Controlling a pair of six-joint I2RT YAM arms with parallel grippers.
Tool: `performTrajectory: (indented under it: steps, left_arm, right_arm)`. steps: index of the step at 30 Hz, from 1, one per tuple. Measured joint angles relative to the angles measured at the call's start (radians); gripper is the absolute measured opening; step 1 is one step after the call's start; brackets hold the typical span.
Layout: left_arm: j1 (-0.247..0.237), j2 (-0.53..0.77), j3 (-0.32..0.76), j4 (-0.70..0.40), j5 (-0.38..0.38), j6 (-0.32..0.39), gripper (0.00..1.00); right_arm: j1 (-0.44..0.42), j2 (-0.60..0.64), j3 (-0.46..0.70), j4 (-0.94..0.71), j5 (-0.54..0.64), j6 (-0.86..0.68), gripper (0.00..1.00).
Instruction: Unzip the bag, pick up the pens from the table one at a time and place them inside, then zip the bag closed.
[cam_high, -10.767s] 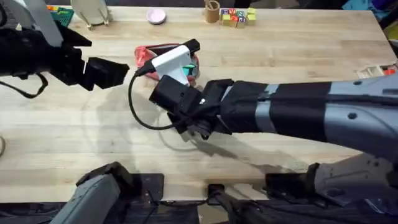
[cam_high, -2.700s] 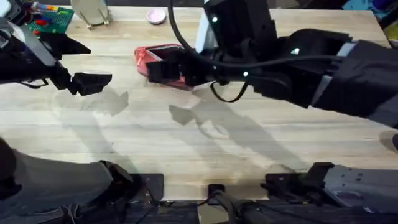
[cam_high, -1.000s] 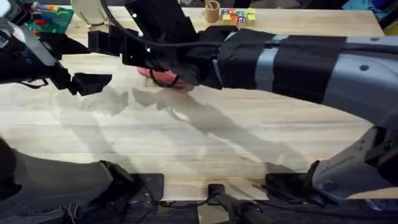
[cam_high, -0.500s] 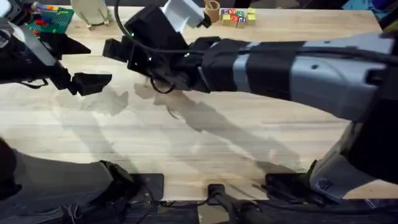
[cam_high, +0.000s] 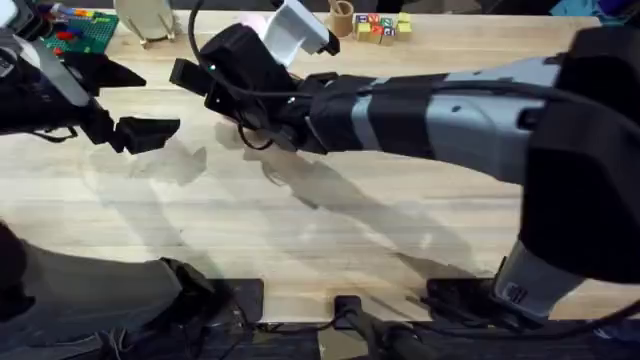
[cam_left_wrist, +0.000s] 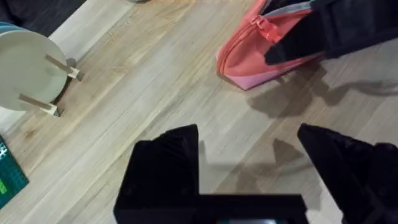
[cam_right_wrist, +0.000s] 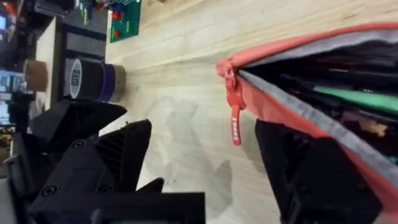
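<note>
Gaping bag (cam_right_wrist: 298, 81) holding green pen (cam_right_wrist: 357, 99) inside.

Far edge of the counter: green studded baseplate (cam_high: 88, 24) with small coloured bricks at the left corner; round pale disc on a wooden stand (cam_left_wrist: 26, 73) beside it; wooden cup (cam_high: 342, 17); lettered toy blocks (cam_high: 382, 27) just right of the cup; dark cylinder (cam_right_wrist: 93, 79) near the baseplate.

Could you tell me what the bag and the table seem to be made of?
The bag looks like matte coral-pink woven fabric with a grey lining: it sags softly and creases at its end. The table looks like pale wooden planks with a smooth finish, showing grain lines and seams.
</note>
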Motion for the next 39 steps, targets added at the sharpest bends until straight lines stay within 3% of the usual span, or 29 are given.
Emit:
performTrajectory:
  steps: [7, 25, 37, 39]
  left_arm:
    - [0.0, 0.0, 0.0, 0.0, 0.0, 0.0, 0.992]
    - [0.0, 0.0, 0.0, 0.0, 0.0, 0.0, 0.993]
    - [0.0, 0.0, 0.0, 0.0, 0.0, 0.0, 0.993]
    - [0.0, 0.0, 0.0, 0.0, 0.0, 0.0, 0.993]
  right_arm:
    - [-0.002, 0.041, 0.001, 0.047, 0.027, 0.009, 0.991]
    - [-0.016, 0.063, 0.001, 0.11, 0.048, 0.041, 0.697]
    - [-0.026, 0.089, 0.002, 0.118, 0.057, 0.068, 0.663]
    - [-0.028, 0.089, 0.002, 0.118, 0.059, 0.075, 0.619]
